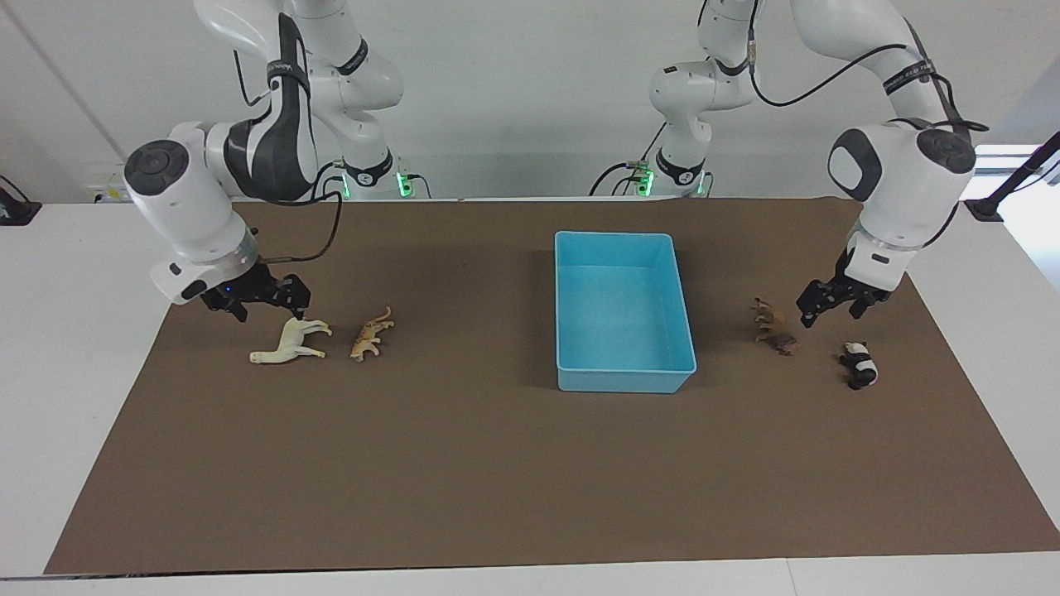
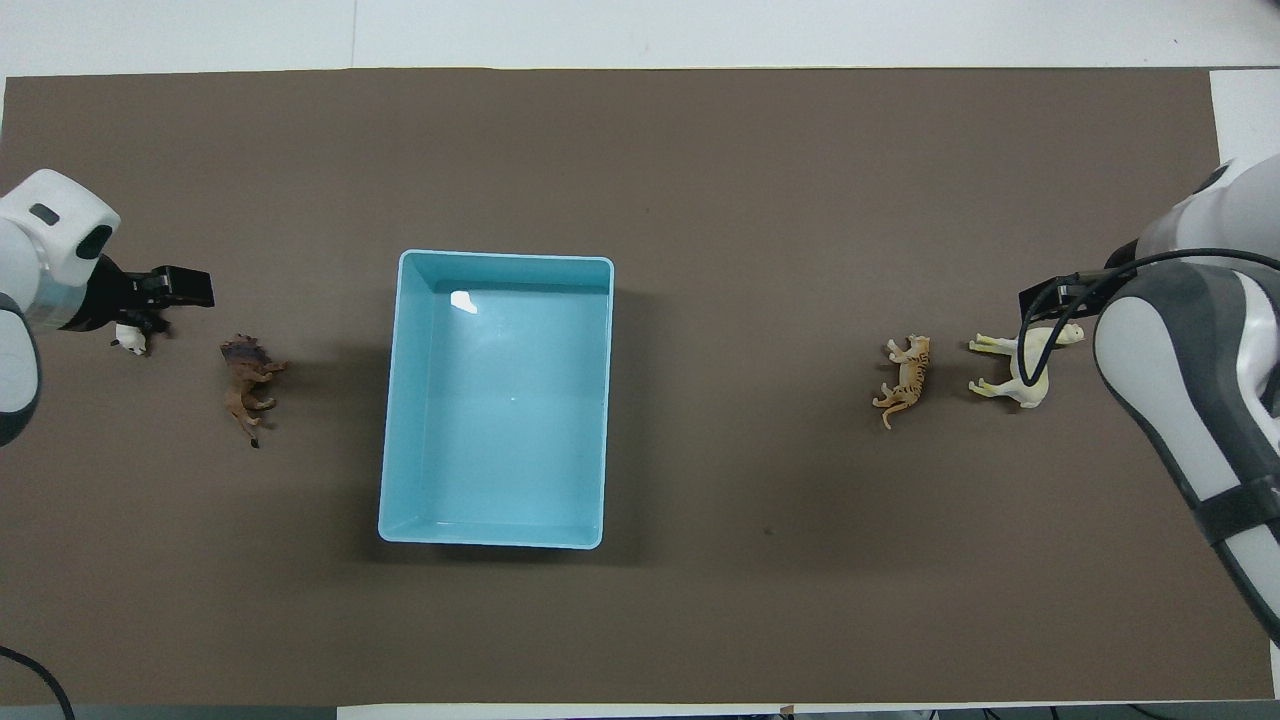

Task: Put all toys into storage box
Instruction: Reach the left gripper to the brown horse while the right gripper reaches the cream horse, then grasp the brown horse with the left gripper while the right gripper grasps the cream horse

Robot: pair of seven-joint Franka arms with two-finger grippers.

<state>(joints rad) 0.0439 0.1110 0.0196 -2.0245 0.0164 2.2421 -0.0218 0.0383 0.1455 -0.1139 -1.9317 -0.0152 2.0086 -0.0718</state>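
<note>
Storage box (image 1: 625, 364) between toy pairs

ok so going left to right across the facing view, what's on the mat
right gripper → horse → big cat → storage box → lion → left gripper → panda

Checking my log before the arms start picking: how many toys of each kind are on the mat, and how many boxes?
Horse figurine, cream-white: 1
Striped big cat figurine, tan-orange: 1
Lion figurine, brown: 1
Panda figurine, black-and-white: 1
Storage box, light blue, with nothing in it: 1
Total: 5 things, of which 4 are toys, all lying on the brown mat outside the box.
</note>
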